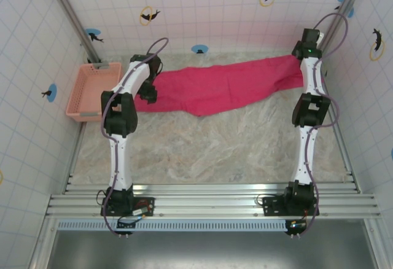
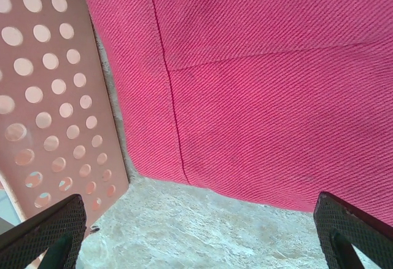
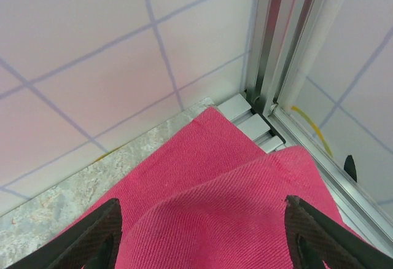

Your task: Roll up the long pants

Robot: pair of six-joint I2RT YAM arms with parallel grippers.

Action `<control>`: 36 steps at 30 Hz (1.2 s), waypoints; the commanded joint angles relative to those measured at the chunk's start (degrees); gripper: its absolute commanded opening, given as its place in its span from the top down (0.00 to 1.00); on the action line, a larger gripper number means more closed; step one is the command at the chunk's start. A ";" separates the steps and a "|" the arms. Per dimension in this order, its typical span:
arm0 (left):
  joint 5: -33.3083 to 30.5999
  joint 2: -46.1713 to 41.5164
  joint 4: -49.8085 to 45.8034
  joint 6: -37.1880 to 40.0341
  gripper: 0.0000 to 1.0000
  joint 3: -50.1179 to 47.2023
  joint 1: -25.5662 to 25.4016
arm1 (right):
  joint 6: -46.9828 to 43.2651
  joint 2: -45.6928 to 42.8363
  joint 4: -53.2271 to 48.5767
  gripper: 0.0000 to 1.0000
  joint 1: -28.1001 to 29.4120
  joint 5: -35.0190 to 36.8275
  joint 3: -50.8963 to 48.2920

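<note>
Both pairs of my jaws are standing spread wide and are pinching nothing. My left gripper (image 2: 196,241) is hovering over the near hem of the bright pink-red soft cloth long pants (image 2: 264,78), with its dark textured fingertips (image 2: 46,229) sitting far apart at either lower corner of the left wrist view. The pale salmon-pink perforated plastic basket (image 2: 49,97) is standing just beside that end of the pants, on the mottled beige table surface (image 2: 159,226). My right gripper (image 3: 202,238) is poised over the opposite end of the pants (image 3: 202,164), where the cloth is lying in two overlapping layers and is reaching into the far right corner, stopping short of the aluminium frame post (image 3: 276,42) at the foot of the white tiled wall (image 3: 92,54). From above, the pants (image 1: 227,85) are lying stretched flat across the far side of the table (image 1: 215,152), running between both arms; the basket (image 1: 73,94) is sitting at the far left. Whether my right fingertips are touching the cloth, I cannot tell.
</note>
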 commanded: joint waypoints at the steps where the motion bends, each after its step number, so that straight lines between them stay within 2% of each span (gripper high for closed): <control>1: -0.70 -1.57 0.21 -0.97 0.03 0.85 -0.66 | 0.46 -4.98 -3.37 0.28 -1.63 -0.25 1.43; 5: -0.45 2.42 0.35 -0.76 0.03 5.99 -1.98 | 0.87 -9.92 -12.48 0.28 -4.87 -3.74 -1.99; 7: 0.25 4.65 0.96 -0.33 0.03 9.93 -2.84 | -0.76 -13.27 -14.24 0.28 -5.27 -5.26 -7.46; 9: -0.23 7.13 1.05 -0.48 0.02 15.07 -4.08 | -2.77 -15.60 -15.34 0.28 -4.60 -6.73 -11.69; 12: -0.09 10.15 2.85 -1.77 0.02 20.58 -5.60 | -3.73 -15.91 -18.88 0.28 -2.48 -9.45 -12.71; 16: 1.29 11.34 6.57 -6.00 0.02 19.86 -6.59 | -4.82 -12.16 -22.07 0.28 2.82 -10.78 -8.55; 23: 2.12 13.40 4.67 -10.60 0.02 19.98 -6.73 | -1.90 -5.63 -23.97 0.26 10.58 -11.48 -5.78; 24: 1.74 13.46 4.20 -10.95 0.02 20.01 -6.75 | -2.05 -4.83 -24.45 0.20 11.39 -11.24 -5.73; 25: 1.85 13.49 3.83 -10.75 0.03 19.86 -6.76 | -2.40 -4.24 -25.08 0.18 12.21 -10.34 -5.72; 32: 2.46 14.02 0.35 -10.87 0.02 18.70 -6.84 | -7.85 -2.19 -31.90 0.16 15.72 -4.08 -5.66; 36: 3.29 14.63 -3.82 -9.08 0.03 18.80 -6.86 | -10.33 -1.08 -36.95 0.17 15.99 -4.08 -5.65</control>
